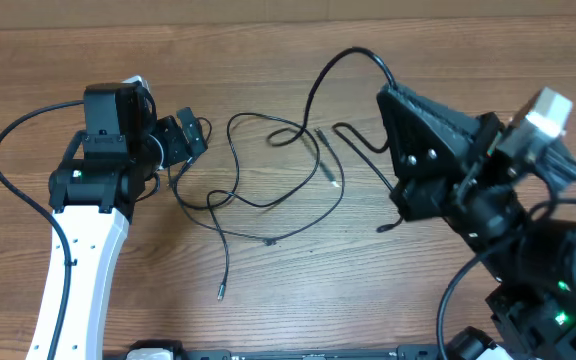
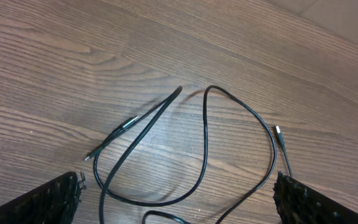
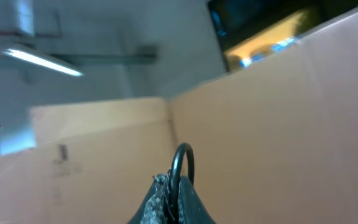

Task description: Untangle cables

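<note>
So the cables (image 1: pixel 236 170) are mostly lying in loose, overlapping loops on the wooden surface (image 1: pixel 368 280), roughly in the middle between the two arms. One plug end (image 1: pixel 220 292) sits at the near edge of the tangle, and another plug (image 1: pixel 339 184) is over toward the right side.

The right end effector (image 1: pixel 386 98) is up off the surface and clamped tight on one strand (image 3: pixel 182 158) (its wrist cam shows a little loop of cord poking out past the pinched tips, with cardboard (image 3: pixel 278 124) behind it). From overhead that strand arcs up out of the pile to it.

The left end effector (image 1: pixel 186 140) is wide open with nothing in it, right beside the left edge of the tangle. Its wrist cam looks down on a couple of loops and a plug lying between its fingers (image 2: pixel 55 199).
</note>
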Controlling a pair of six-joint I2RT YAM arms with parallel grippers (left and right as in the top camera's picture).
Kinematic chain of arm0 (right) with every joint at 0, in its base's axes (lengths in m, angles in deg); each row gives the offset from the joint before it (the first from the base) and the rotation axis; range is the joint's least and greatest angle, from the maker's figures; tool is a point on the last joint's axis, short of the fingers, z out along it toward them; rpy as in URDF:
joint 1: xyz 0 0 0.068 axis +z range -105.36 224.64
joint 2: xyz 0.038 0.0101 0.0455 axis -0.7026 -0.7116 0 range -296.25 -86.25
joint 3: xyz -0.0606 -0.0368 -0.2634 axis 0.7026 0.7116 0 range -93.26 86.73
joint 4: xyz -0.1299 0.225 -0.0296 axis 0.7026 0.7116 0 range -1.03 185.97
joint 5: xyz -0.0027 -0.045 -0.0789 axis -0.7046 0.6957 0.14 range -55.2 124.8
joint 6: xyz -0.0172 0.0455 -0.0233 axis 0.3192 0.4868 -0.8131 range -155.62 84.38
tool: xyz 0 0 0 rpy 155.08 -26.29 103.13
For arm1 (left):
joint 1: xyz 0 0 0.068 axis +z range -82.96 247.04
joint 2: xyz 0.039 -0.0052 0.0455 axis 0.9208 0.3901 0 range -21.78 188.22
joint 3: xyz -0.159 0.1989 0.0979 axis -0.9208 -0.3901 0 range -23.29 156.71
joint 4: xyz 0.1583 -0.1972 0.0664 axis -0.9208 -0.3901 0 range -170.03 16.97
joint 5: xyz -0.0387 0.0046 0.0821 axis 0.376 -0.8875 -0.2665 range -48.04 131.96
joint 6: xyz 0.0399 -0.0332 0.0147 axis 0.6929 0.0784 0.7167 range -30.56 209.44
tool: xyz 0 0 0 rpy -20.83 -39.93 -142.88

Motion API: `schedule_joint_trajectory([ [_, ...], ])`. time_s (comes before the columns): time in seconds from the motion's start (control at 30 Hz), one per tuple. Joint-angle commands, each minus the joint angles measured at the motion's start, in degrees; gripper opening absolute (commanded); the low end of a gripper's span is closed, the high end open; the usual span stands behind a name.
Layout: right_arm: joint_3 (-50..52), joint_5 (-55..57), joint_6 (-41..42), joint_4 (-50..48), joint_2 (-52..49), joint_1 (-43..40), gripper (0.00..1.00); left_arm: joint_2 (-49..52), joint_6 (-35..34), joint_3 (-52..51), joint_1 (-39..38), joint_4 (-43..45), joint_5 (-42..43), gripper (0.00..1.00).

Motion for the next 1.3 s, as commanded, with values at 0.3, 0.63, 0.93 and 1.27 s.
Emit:
schedule_joint_trajectory([
  [0.3, -1.6, 34.6, -7.1, 15.3, -8.1, 0.2, 0.04, 0.4, 1.0, 1.2, 0.0, 0.0, 0.6, 0.99],
  [0.63, -1.6, 36.5, -0.1, 21.4, -11.7, -7.8, 0.04, 0.4, 1.0, 1.2, 0.0, 0.0, 0.6, 0.99],
  [0.93, -1.5, 26.5, 8.3, 28.1, -15.4, -22.3, 0.04, 0.4, 1.0, 1.2, 0.0, 0.0, 0.6, 1.0],
  [1.27, -1.5, 20.7, 11.8, 31.1, -22.9, -33.1, 0.04, 0.4, 1.0, 1.2, 0.0, 0.0, 0.6, 0.99],
])
